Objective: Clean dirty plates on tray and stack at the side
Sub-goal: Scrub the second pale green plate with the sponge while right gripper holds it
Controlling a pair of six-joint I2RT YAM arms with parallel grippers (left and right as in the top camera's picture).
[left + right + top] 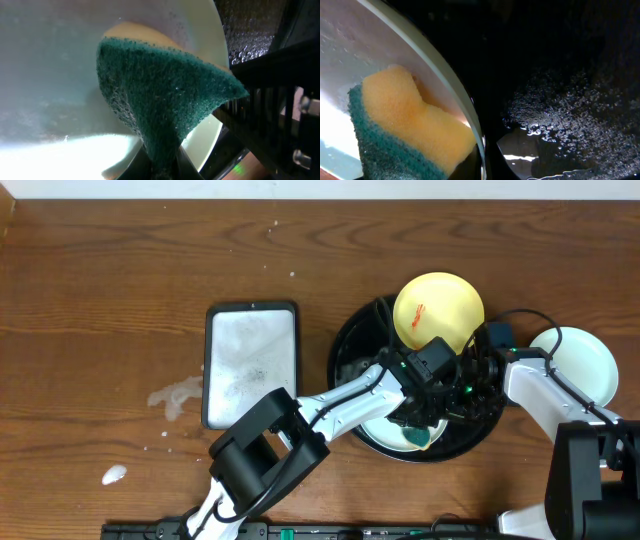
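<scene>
The black tray [345, 365] holds a yellow plate [438, 312] with a red smear at its far rim. A pale mint plate [383, 434] lies at the tray's near side, mostly under both arms. My left gripper [420, 423] is shut on a green-and-yellow sponge [420, 438] and presses it on that plate. In the left wrist view the sponge [160, 90] lies on the wet plate [50, 75] from the jaws [160, 162]. My right gripper [487, 160] is shut on the plate's rim [445, 95], next to the sponge [410, 115]. A second mint plate [578, 365] lies on the table, right of the tray.
A white dark-rimmed sponge dish [251, 365] stands left of the tray. Foam patches [175, 395] and a white blob [114, 475] lie on the wooden table at the left. The tray floor [570, 75] is wet with droplets.
</scene>
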